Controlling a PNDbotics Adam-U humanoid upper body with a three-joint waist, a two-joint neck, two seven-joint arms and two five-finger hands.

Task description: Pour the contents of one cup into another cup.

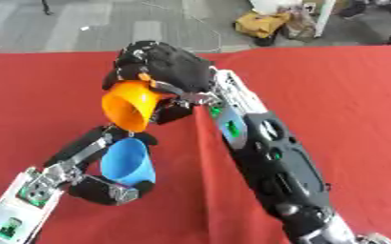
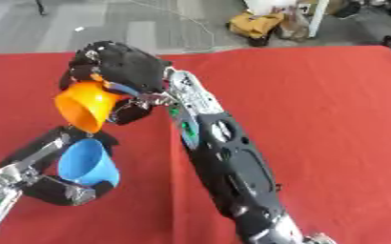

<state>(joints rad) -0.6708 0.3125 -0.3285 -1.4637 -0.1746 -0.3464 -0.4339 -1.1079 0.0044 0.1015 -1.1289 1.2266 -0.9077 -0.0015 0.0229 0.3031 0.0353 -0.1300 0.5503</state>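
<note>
An orange cup is tipped over, its mouth facing down and left, held in my right hand, whose fingers curl round its base. Directly beneath its lip is a blue cup, mouth tilted up toward the orange one. My left hand wraps round the blue cup from below and behind, fingers curled on its side. Both cups hover above the red tablecloth. I cannot see what is inside the blue cup.
My right forearm runs diagonally from the lower right across the middle of the cloth. A fold in the cloth runs down beside it. Beyond the table's far edge lie grey floor and a yellow bag.
</note>
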